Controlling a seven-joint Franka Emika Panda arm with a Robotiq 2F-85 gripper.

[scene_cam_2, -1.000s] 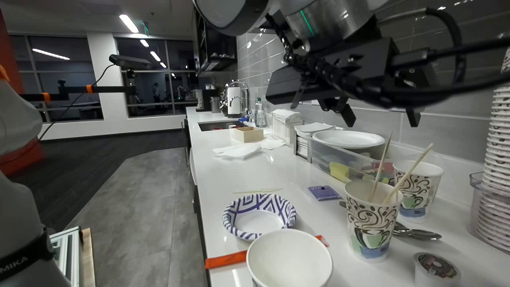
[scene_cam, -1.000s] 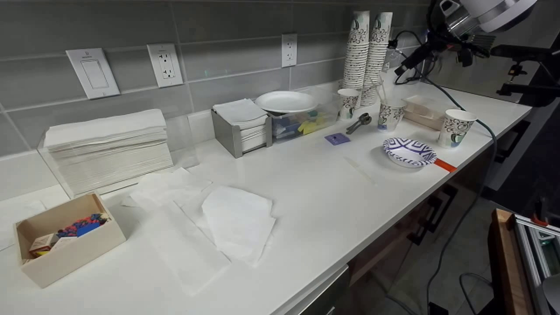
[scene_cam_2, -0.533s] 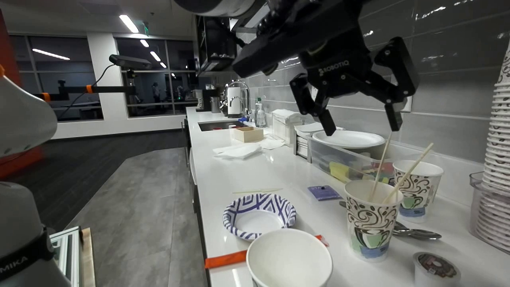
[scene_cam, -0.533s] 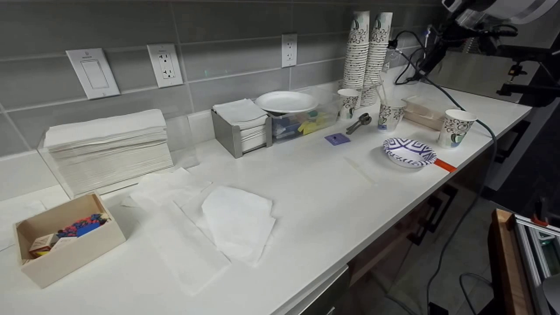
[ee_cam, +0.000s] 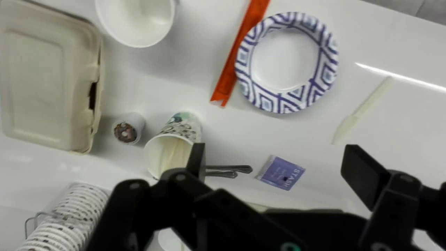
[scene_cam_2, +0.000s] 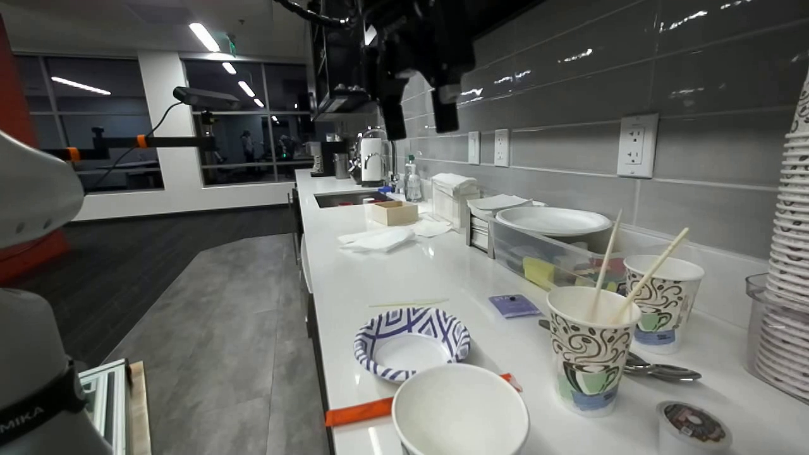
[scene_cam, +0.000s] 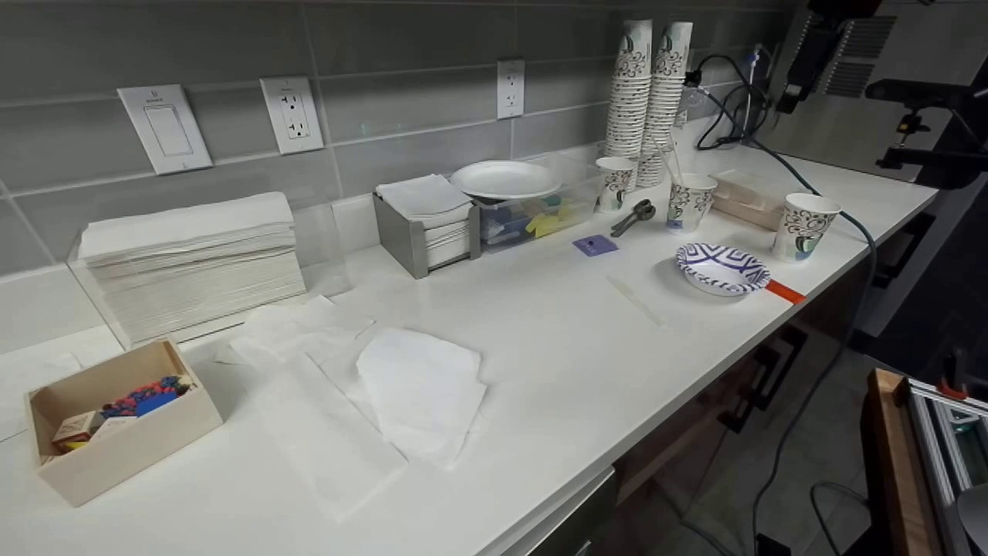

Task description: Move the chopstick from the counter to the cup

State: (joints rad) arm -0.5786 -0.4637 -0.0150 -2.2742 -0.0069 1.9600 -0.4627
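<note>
Black tool point(scene_cam_2: 421, 123) points down above counter point(scene_cam_2: 385, 272), fingers point(ee_cam: 364, 174) parted; exact tilt unclear.

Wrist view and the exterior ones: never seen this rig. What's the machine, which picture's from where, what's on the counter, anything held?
It's a jointed robot arm with a black two-fingered hand. The exterior views are taken from outside the robot, from different places. The wrist view is shot from the arm itself, looking down at the counter past the fingers.

On the counter: a patterned paper cup with two pale sticks leaning in it, other cups, a patterned bowl, an orange strip close by, a purple packet, a pale knife-shaped utensil, spoons and white napkins.

Nothing is held: the hand hangs above the counter, its fingers apart with nothing between them. The sticks are probably chopsticks; I can't pick out a loose one on the counter.
</note>
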